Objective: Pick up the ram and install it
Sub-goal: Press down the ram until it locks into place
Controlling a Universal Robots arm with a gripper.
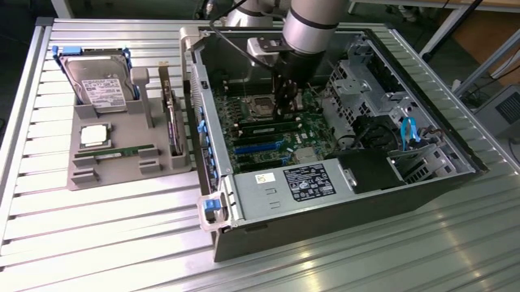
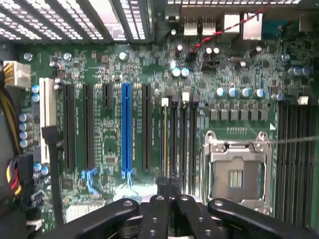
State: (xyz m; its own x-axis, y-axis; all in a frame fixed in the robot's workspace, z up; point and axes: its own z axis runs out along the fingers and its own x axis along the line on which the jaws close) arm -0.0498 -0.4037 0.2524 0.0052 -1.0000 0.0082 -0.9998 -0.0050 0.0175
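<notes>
A: Where is the black two-fingered gripper?

B: Inside the open grey computer case, low over the green motherboard. Its fingers are clenched together.

A: And the ram?

B: The ram, a thin green circuit-board stick seen edge-on, stands in a black memory slot, one end right at the fingertips. Whether they pinch it or only press on it cannot be told.

A: What flanks it?

B: The long blue expansion slot on one side, the square silver processor socket on the other.

A: Outside the case?

B: In the exterior view, a grey moulded tray sits at nine o'clock from the case. A boxy silver hard drive stands at the tray's twelve o'clock. A small square silver processor chip lies nearer the tray's middle. At its six o'clock, a second green stick stands on its long edge.
</notes>
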